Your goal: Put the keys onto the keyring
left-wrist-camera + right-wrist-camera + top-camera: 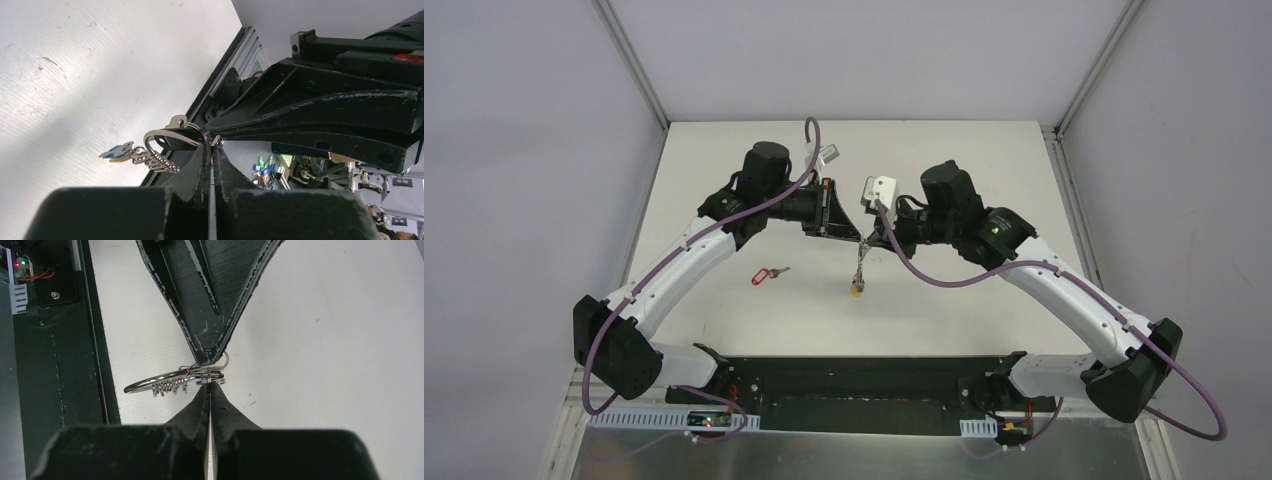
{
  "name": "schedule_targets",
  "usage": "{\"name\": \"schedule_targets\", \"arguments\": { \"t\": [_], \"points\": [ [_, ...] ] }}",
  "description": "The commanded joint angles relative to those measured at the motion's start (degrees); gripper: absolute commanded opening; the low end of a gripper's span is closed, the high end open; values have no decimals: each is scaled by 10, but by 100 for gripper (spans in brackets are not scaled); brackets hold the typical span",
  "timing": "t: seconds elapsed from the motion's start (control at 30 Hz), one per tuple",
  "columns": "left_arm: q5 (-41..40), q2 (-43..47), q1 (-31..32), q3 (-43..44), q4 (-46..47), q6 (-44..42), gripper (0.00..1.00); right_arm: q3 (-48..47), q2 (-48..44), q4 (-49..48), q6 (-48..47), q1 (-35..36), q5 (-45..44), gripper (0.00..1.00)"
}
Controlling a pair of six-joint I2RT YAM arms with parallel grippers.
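The keyring (860,262) hangs above the table between my two grippers, its bunch of keys (152,160) and blue and yellow tags (117,151) dangling below. My left gripper (212,145) is shut, pinching the ring's wire (146,141). My right gripper (210,386) is shut tip to tip against it, on small split rings (214,380) at the big ring (150,382). A black tag (172,140) with a hole lies behind the ring by both tips. The red-tagged key (767,273) lies on the table to the left.
The black base bar (864,385) runs along the table's near edge. White walls and metal frame posts (1064,110) close in the table on the left, right and back.
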State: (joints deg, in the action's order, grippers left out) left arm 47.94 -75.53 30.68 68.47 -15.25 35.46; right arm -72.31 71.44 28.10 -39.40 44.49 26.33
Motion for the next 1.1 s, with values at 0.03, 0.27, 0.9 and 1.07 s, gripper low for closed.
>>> {"name": "schedule_targets", "arguments": {
  "t": [0.03, 0.27, 0.9, 1.07],
  "points": [
    [16, 6, -2, 11, 30, 11, 0, -9, -2, -24, 13, 2, 18, 0],
    [6, 6, -2, 10, 23, 4, 0, -10, -5, -25, 16, 2, 23, 0],
    [-10, -2, 5, 16, -1, -17, 0, -24, 2, -23, 26, 3, 36, 0],
    [-20, -3, 8, 23, -16, -29, 0, -26, 7, -22, 28, 4, 31, 0]
  ]
}}
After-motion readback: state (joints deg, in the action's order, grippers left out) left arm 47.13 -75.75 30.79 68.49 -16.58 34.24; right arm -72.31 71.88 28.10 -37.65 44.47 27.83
